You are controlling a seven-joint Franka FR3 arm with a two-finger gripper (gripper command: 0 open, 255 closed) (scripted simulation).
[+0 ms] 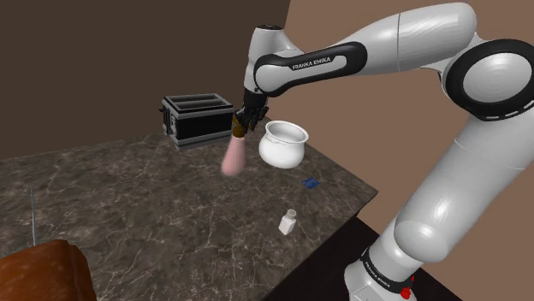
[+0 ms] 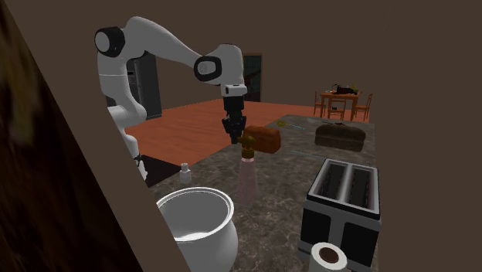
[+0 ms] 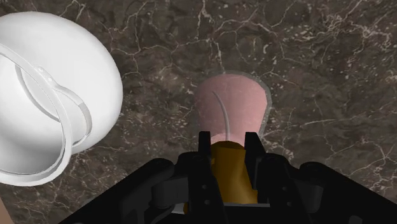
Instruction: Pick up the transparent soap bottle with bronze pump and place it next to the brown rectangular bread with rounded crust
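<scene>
The soap bottle (image 1: 233, 155) has a pale pink see-through body and a bronze pump (image 2: 248, 143). My gripper (image 1: 248, 120) is shut on the pump, and the bottle leans below it over the dark marble counter (image 1: 128, 197). In the wrist view the fingers (image 3: 203, 143) clasp the pump (image 3: 229, 172) with the bottle's body (image 3: 229, 111) beyond them. Whether its base touches the counter I cannot tell. A reddish-brown loaf (image 1: 43, 272) lies at the counter's near corner on the shoulder view's left. In the second exterior view it (image 2: 263, 137) sits behind the gripper (image 2: 234, 131), with a darker loaf (image 2: 340, 137) to its right.
A white pot (image 1: 284, 141) stands close beside the bottle, with a black toaster (image 1: 198, 118) behind it. A small white shaker (image 1: 287, 222) and a small blue object (image 1: 311, 182) lie near the counter's edge by the stand. A white roll (image 2: 328, 256) sits by the toaster (image 2: 344, 201).
</scene>
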